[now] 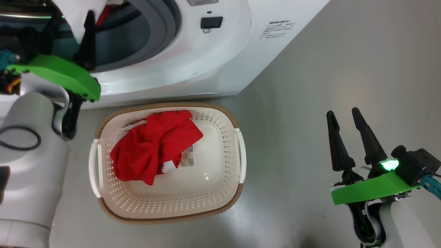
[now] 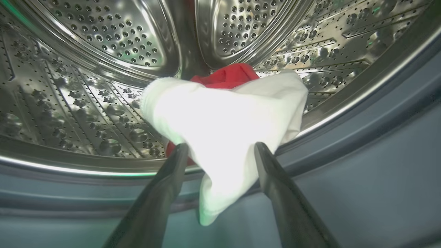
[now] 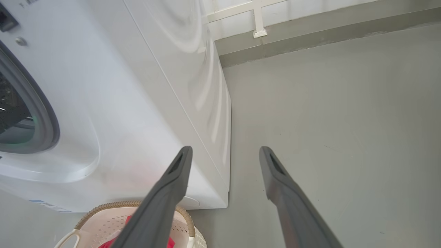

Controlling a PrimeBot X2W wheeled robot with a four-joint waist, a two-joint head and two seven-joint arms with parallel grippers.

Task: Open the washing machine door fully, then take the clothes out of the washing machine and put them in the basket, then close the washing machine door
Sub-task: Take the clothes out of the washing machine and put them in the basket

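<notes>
At drum lip (image 2: 69, 164), left jaws flank white garment (image 2: 220, 127).

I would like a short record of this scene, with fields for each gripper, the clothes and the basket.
left gripper: open, fingers either side of the white garment at the mouth of the drum
right gripper: open, empty, over the floor
drum contents: white garment, a red item behind it
basket: holds a red garment, in front of the washing machine

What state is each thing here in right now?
Washing machine: open, clothes inside.
White garment: at the machine's mouth.
Left gripper: open around it.
Right gripper: open, empty.
Basket: holds a red garment.
Other red garment: inside, behind the white one.
</notes>
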